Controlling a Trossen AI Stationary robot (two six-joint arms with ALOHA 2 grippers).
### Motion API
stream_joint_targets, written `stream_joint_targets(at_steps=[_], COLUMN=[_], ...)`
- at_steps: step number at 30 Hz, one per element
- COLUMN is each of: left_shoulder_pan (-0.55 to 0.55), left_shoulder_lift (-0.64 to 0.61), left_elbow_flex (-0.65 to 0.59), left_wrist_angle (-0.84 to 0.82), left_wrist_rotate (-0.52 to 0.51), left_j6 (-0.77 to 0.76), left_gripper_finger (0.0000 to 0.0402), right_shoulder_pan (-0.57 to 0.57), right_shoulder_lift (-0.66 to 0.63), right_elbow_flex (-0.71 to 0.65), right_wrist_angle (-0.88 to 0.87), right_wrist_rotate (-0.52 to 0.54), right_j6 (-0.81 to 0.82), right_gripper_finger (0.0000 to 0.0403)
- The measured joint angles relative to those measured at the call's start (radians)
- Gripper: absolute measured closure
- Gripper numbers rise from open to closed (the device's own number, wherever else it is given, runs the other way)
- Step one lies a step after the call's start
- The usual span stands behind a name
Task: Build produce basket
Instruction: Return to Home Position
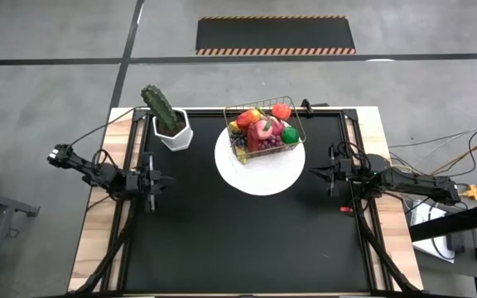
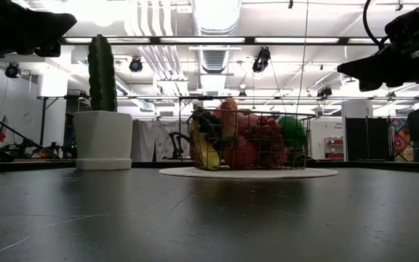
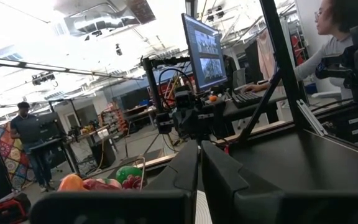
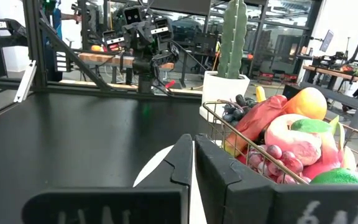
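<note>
The wire basket (image 1: 265, 132) stands on a white round plate (image 1: 259, 170) at the table's far middle, piled with toy produce (image 1: 263, 128): orange, red, pink, green and purple pieces. The basket also shows in the low view (image 2: 249, 142) and the right wrist view (image 4: 272, 155). My left gripper (image 1: 162, 181) is shut and empty at the table's left side, held above the table. My right gripper (image 1: 315, 171) is shut and empty at the right side, beside the plate's right rim. Both point toward the table's middle.
A white hexagonal pot with a green cactus (image 1: 168, 120) stands at the table's far left, left of the plate. The black mat (image 1: 247, 240) lies bare toward the near edge. People show in the room beyond the table.
</note>
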Motion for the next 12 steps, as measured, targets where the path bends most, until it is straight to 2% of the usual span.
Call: stream_joint_targets(at_steps=[12], left_shoulder_pan=[0.0], left_shoulder_lift=[0.005], left_elbow_flex=[0.0], left_wrist_angle=[0.0], left_wrist_rotate=[0.0], left_j6=[0.0], left_gripper_finger=[0.0398], right_shoulder_pan=[0.0], right_shoulder_lift=[0.0], right_elbow_flex=[0.0], right_wrist_angle=[0.0], right_wrist_rotate=[0.0], right_j6=[0.0], right_gripper_finger=[0.0394])
